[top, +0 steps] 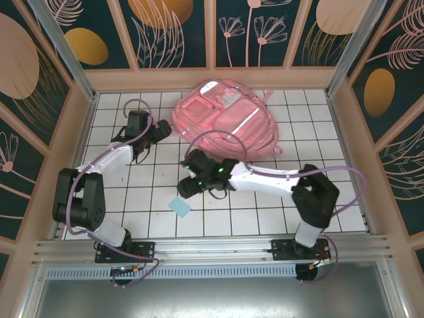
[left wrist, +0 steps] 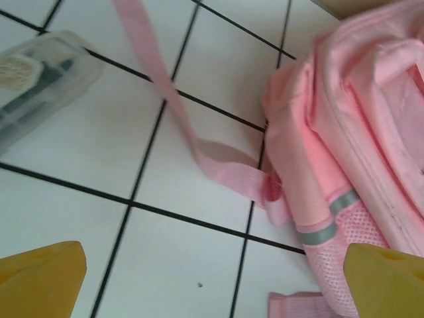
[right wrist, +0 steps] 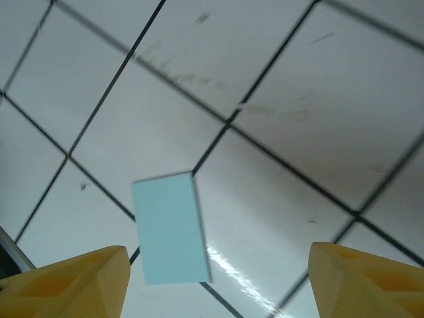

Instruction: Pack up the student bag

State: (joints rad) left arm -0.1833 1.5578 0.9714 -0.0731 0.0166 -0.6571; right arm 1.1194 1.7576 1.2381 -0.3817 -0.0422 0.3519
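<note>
ok so the pink backpack (top: 225, 119) is lying flat at the back-middle of the white tiled counter (top: 331, 199), close to the back wall, front pockets facing up. The left arm (top: 112, 159) reaches out to the backpack's left side. The left jaws are wide open w/ nothing btwn them, just beside that edge. On the left wrist cam the yellow fingertips (left wrist: 40, 281) sit in the two bottom corners, far apart, w/ tile, a pink strap end and the edge of the mesh pocket btwn them. The backpack (left wrist: 344, 132) is on the right there, and you can see a mesh side pocket (left wrist: 338, 265) w/ a grey reflective strip (left wrist: 318, 232). One pink strap (left wrist: 165, 99) trails off it across the tiles toward the top left. Up in that corner there's a clear plastic case (left wrist: 40, 79) w/ dark stuff inside, apart from the backpack, can't tell what's in it tbh. The right arm (top: 265, 177) stretches from its base over to the front-middle of the counter. The right jaws are open too, holding nothing, hanging over a small light blue card (top: 179, 207) that lies flat on the tiles, well apart from the backpack. Right wrist cam: the card (right wrist: 170, 228) lies btwn the yellow fingertips (right wrist: 73, 281), nearer one tip than the other, not touched.
</note>
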